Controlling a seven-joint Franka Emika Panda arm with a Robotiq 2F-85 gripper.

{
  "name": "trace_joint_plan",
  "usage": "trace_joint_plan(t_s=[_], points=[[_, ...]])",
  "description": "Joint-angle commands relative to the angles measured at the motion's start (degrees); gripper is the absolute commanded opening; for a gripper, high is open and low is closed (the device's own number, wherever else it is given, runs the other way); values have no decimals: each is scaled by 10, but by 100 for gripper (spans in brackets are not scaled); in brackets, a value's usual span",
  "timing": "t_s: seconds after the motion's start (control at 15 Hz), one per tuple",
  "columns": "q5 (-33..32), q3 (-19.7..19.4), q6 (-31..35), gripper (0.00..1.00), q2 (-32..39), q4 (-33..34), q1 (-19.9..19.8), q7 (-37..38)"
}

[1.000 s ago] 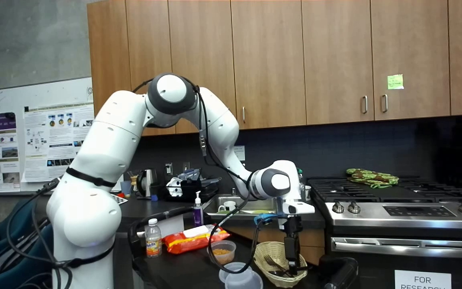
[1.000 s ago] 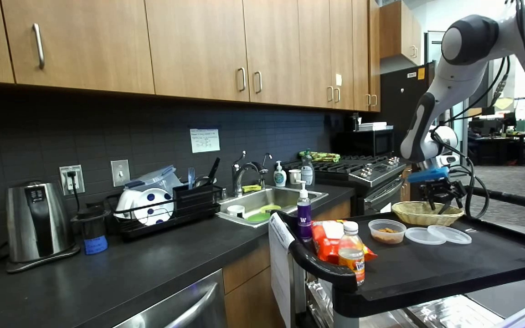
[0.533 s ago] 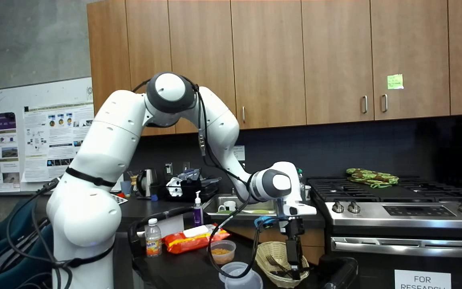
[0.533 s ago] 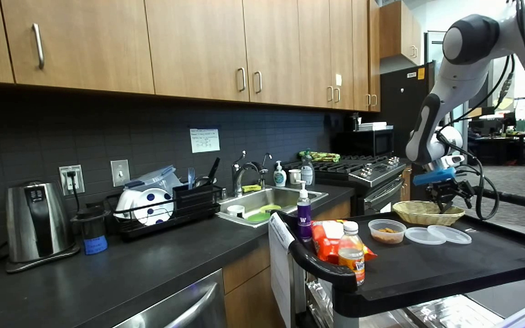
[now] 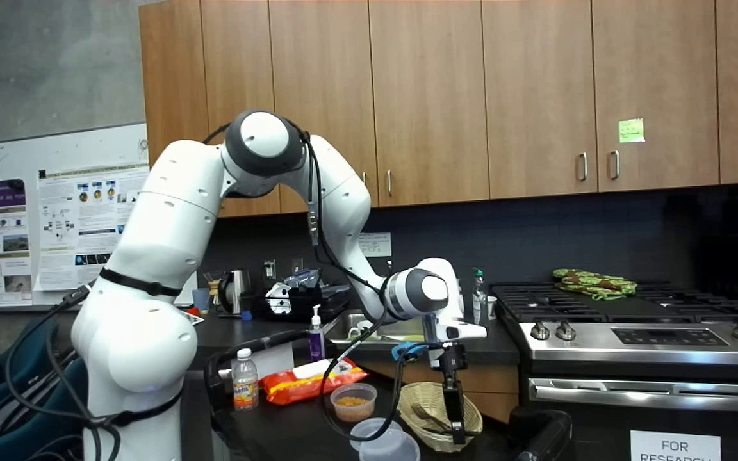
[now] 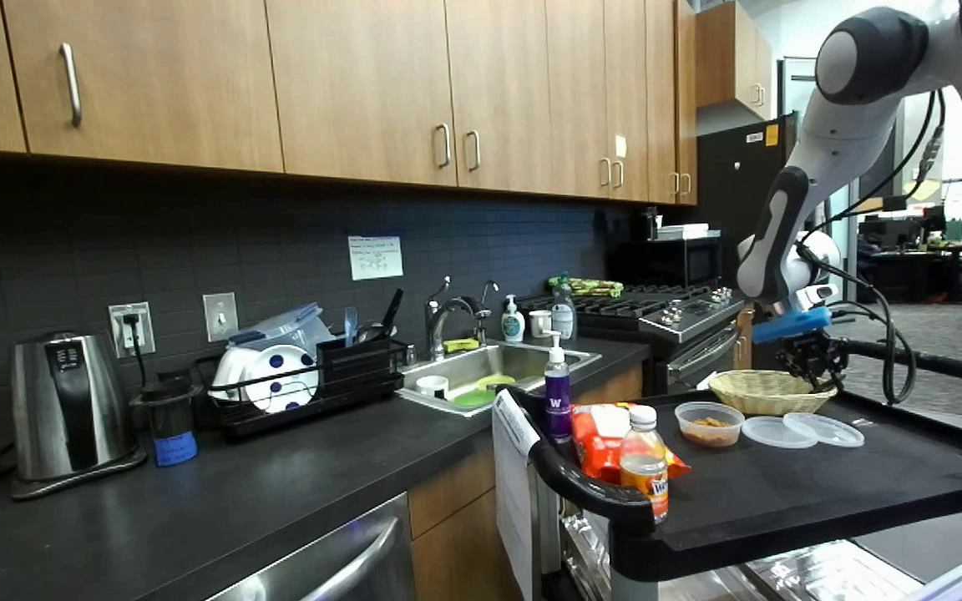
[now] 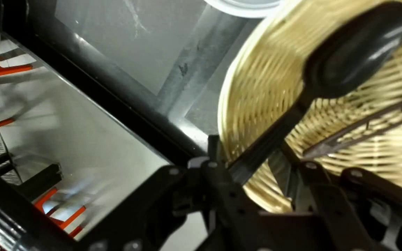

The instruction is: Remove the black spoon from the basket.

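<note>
The tan wicker basket [image 5: 415, 410] stands on the dark cart top; it shows in both exterior views, also as the basket [image 6: 752, 399]. Inside it, in the wrist view, lies the black spoon [image 7: 347, 59], bowl toward the upper right and handle slanting down to the lower left. My gripper [image 7: 250, 148] reaches down over the basket's near wall, its fingers on either side of that handle. Basket weave shows through a gap between the jaws; firm contact on both sides cannot be made out. The handle's end is hidden behind the left finger [image 7: 215, 150].
A dark brown fork-like utensil [image 7: 365, 129] lies in the basket beside the spoon. Clear lids [image 5: 389, 445], a tub of orange food [image 5: 353, 403], a red bag [image 5: 311, 381] and a bottle [image 5: 245, 381] share the cart. A raised black cart edge [image 7: 117, 108] runs close by.
In an exterior view the gripper first dipped slightly, then shifted left, and the basket slid a little left with it. The other things on the cart stayed put.
</note>
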Motion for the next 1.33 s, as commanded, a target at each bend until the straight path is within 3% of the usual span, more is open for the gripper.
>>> trace_joint_plan(t_s=[0.0, 0.13, 0.27, 0.87, 1.27], points=[[-27, 7, -4, 8, -43, -28, 7, 7], [-34, 11, -6, 7, -50, -30, 7, 7], [-42, 13, -6, 0, -57, -33, 5, 7], [-57, 15, -16, 4, -100, -51, -5, 3], [-64, 26, -22, 4, -172, -121, -20, -24]])
